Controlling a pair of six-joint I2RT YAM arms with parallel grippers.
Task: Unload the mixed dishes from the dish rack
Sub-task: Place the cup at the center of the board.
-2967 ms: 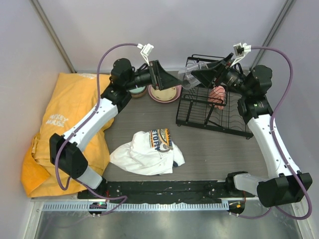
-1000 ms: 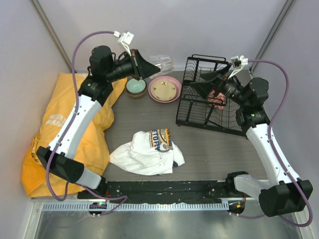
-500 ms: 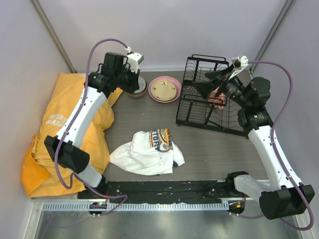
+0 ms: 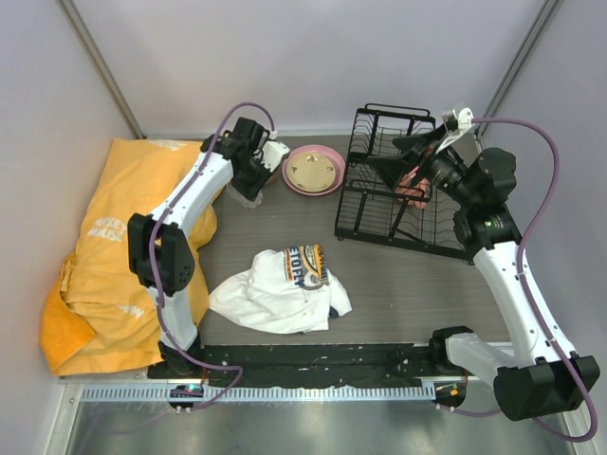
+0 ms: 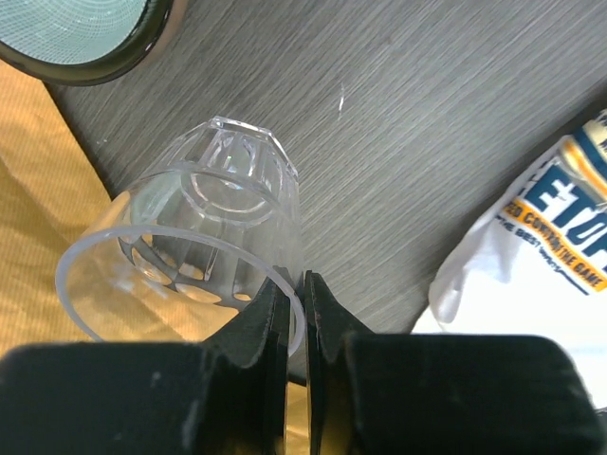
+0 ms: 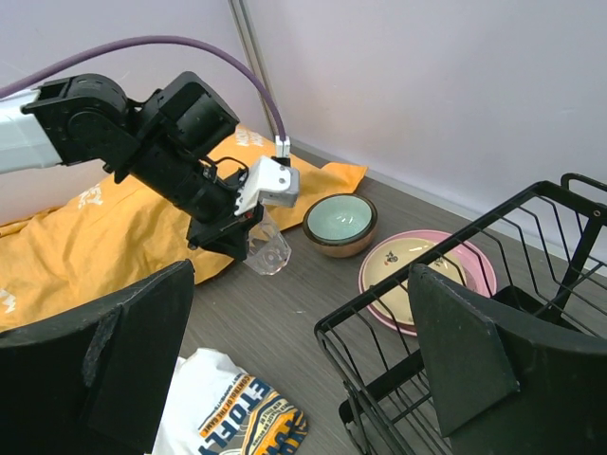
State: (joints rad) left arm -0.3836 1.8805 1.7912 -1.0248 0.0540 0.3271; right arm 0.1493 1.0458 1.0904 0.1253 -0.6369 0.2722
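My left gripper [image 5: 296, 305] is shut on the rim of the clear glass [image 5: 209, 218]. It holds the glass tilted, base low over the table beside the orange cloth; both also show in the right wrist view [image 6: 268, 248]. A bowl [image 6: 340, 221], mint-green inside and tan outside, stands just behind the glass. The cream patterned plate [image 4: 314, 171] lies on the pink plate [image 4: 331, 156]. My right gripper [image 4: 389, 154] is open and empty above the black dish rack [image 4: 379, 226]. The pink mug [image 4: 415, 186] is in the rack.
A white printed T-shirt [image 4: 282, 287] lies crumpled at the table's front middle. An orange cloth [image 4: 100, 237] covers the left side. The rack's back part [image 6: 379, 313] sits right under my right fingers. Grey walls close the back and sides.
My left gripper has swung down from the back wall with the glass, to the table in front of the bowl by the orange cloth. The right arm has hardly moved.
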